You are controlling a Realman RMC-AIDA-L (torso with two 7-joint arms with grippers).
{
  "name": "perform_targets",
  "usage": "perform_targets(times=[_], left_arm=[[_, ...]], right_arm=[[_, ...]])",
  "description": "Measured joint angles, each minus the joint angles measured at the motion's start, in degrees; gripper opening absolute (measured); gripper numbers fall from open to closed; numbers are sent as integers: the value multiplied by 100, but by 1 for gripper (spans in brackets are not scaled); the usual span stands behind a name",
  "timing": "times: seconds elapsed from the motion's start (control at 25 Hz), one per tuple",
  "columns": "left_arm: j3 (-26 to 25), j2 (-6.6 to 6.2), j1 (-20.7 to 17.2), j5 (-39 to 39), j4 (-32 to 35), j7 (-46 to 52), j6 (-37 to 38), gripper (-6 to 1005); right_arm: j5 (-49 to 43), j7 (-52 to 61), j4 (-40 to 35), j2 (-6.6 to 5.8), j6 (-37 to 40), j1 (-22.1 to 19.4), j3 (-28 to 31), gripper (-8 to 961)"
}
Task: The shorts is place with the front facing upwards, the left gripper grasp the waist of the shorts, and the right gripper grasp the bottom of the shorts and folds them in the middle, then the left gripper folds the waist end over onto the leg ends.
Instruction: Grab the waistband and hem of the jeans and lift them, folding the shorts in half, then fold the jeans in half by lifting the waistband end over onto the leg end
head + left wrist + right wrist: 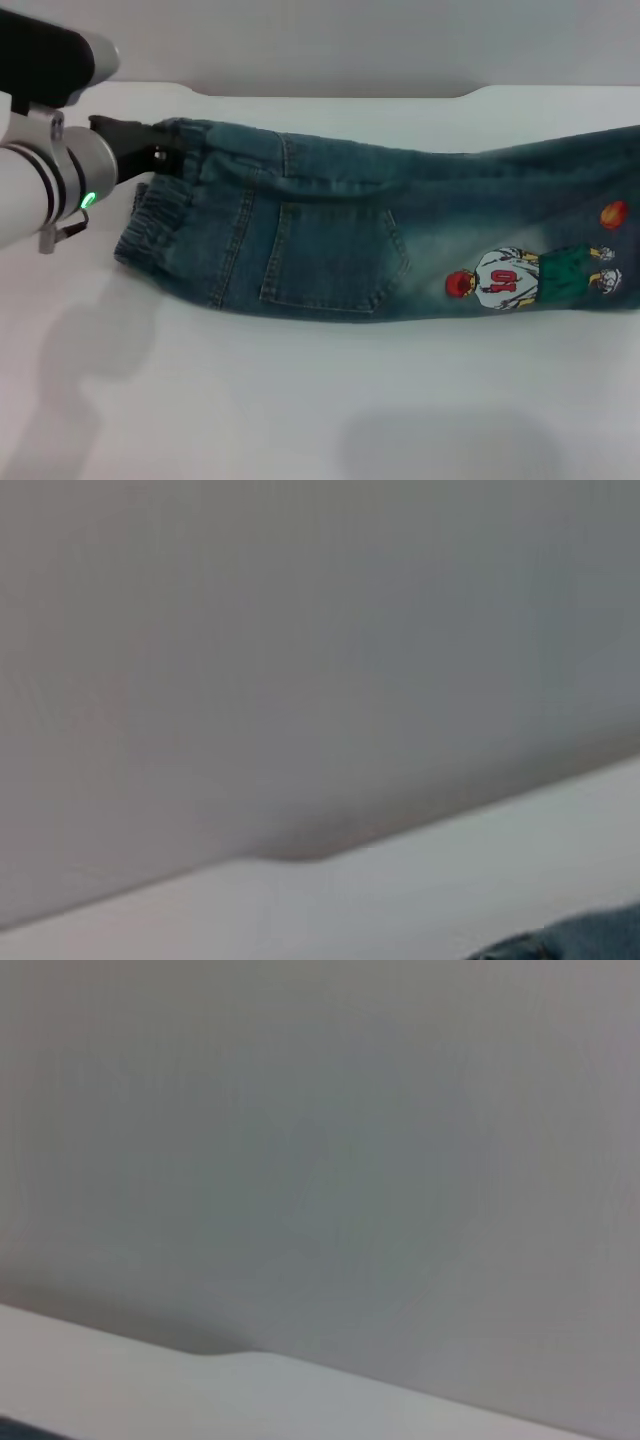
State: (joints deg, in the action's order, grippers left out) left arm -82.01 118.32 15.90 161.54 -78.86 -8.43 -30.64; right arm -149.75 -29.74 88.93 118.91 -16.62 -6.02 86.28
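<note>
Gripping the waist end (165, 205) of the shorts (380, 235) on the white table (300, 400), the left tool (160, 152) lifts it.

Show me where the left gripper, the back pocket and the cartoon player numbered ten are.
left gripper (165, 150), head view, black tip at the waistband's far corner.
patch pocket (330, 255), head view, middle of the stitched denim panel.
cartoon figure (505, 280), head view, on its white numbered jersey.
</note>
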Motion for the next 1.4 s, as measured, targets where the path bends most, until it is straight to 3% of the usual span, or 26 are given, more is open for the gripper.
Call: perform_targets(times=[0.04,0.24,0.52,0.56,0.64,0.72,0.84,0.92,1.0,1.08,1.2,1.4], left_arm=[[87,-2,-75,-3,73,97,383,48],[117,-14,-73,-7,96,141,589,48],[76,-19,-16,-9,84,141,502,243],[76,-19,-16,-9,84,141,502,313],[-133,-27,19,-9,-176,147,-339,452],[-201,-29,48,-5,-269,150,-656,535],[-366,-28,131,43,-641,151,-1791,660],[-375,-28,138,60,-732,152,-1989,752],[-379,-27,137,114,-936,153,-2366,844],[-384,-28,124,174,-1161,153,-2695,842],[-392,-28,147,269,-1380,155,-3078,839],[-465,-32,507,392,-1259,155,-3703,834]], right_arm=[[2,0,-74,0,110,18,-23,95],[1,-4,-297,-4,354,118,-67,182],[-39,-18,-420,-1,727,84,-113,321],[-42,-46,-475,-5,916,54,-185,368],[-46,-198,-659,-14,1447,21,-436,461],[-50,-425,-961,-15,2198,13,-785,554],[12,-535,-1736,4,3855,104,-1416,694],[226,-377,-2407,30,4976,294,-1808,788],[604,-198,-3227,38,6150,609,-2298,782],[1305,137,-4108,26,7369,1011,-2894,775],[1628,502,-4363,8,7608,1173,-3056,747],[1762,1273,-4981,20,7530,1470,-3301,636]])
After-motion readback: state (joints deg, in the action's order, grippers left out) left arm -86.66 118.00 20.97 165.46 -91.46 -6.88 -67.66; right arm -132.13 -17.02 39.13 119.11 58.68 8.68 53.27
